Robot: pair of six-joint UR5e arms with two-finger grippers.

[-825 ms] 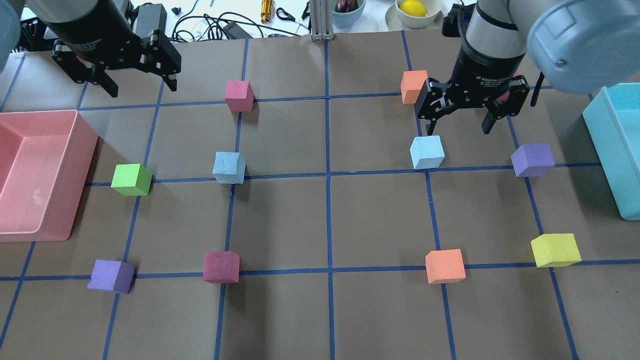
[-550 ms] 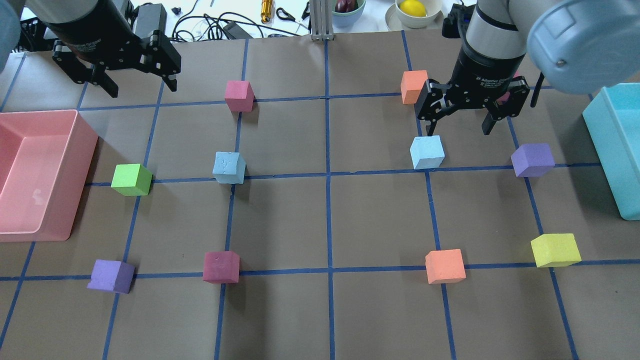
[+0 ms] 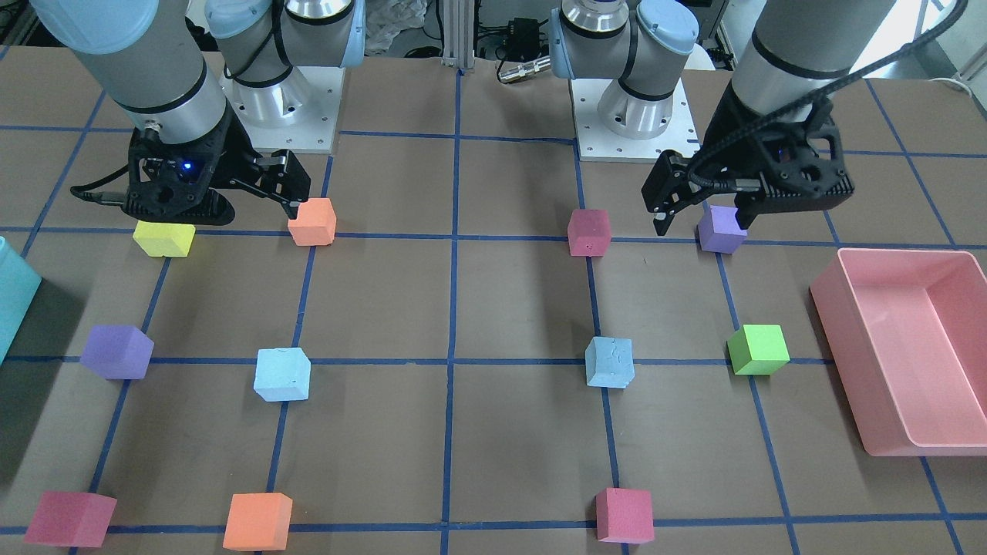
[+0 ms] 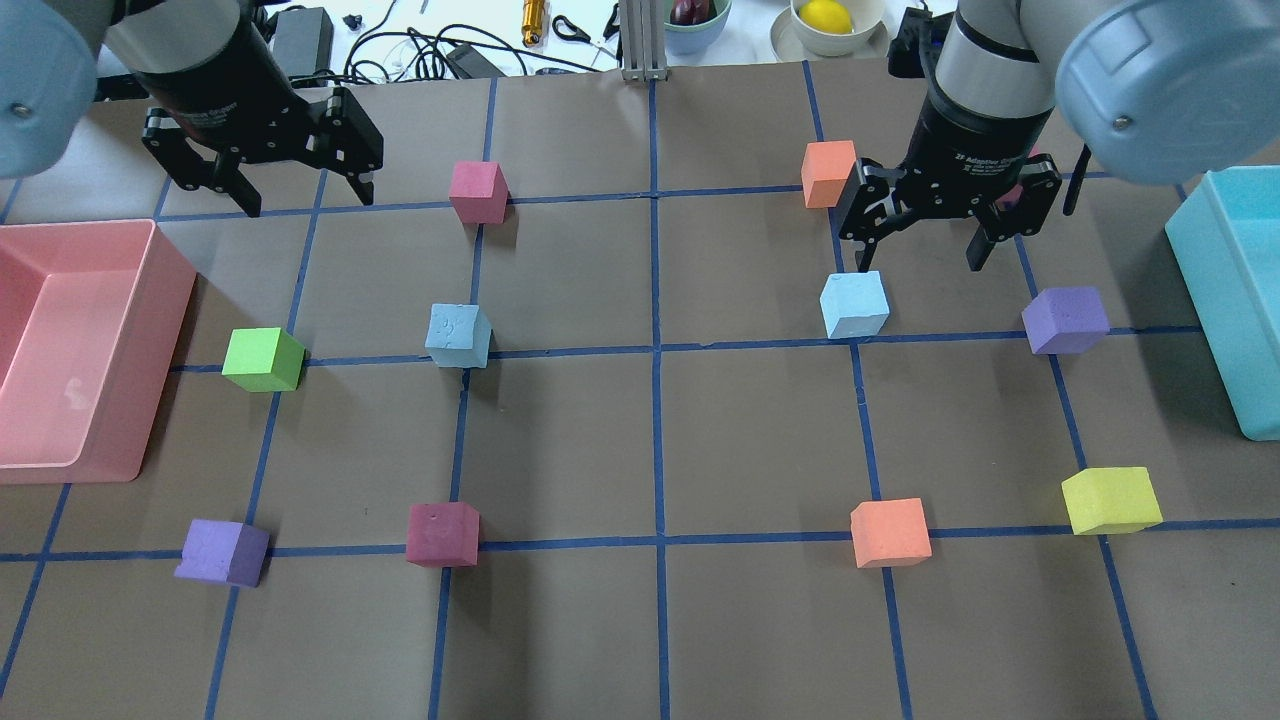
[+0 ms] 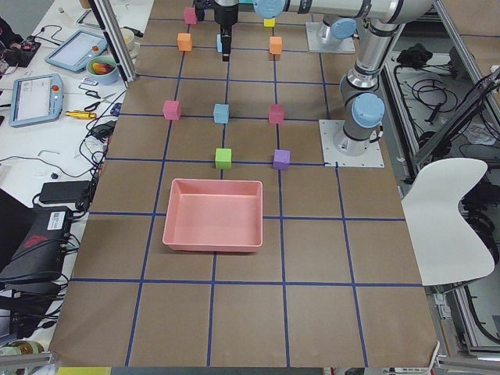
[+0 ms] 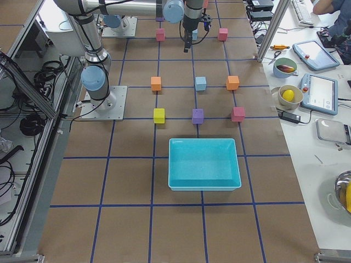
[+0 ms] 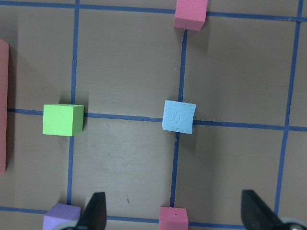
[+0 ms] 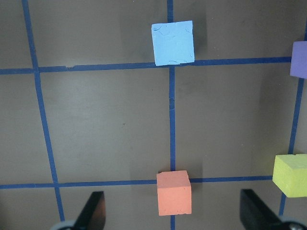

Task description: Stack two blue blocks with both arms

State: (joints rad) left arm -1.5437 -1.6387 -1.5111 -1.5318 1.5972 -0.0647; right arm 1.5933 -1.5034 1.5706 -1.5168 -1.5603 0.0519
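At the bottom edge of each wrist view I am seeing 2 black fingers [image 7: 97, 211] spread wide with nothing between them. The left gripper [image 4: 308, 200] and right gripper [image 4: 917, 262] are both hanging released and empty, high over the brown paper [image 4: 560, 440].

Just beyond the left pair a maroon cube [image 7: 173, 216] is sitting on the blue tape grid [image 4: 655, 440]; beyond the right pair, an orange cube [image 8: 173, 192].

1 grid square farther out, the left blue block [image 7: 179, 116] is resting at a tape crossing, mid-frame. The right blue block [image 8: 172, 42] is sitting near the top of its frame. Each is lying forward of its own gripper, away from the robot base, and the 2 are sitting well apart, 1 on each side of the centre line. I am judging the left arm as needing the shorter forward reach.

Both are reading as pale matte foam cubes, faces dented and creased, the left 1 turned slightly off the grid. Being cubes, they are offering no long axis to align to. I am expecting the foam to give a little under a squeeze.

Farthest out, a pink cube [image 7: 190, 13] is ending the left column.
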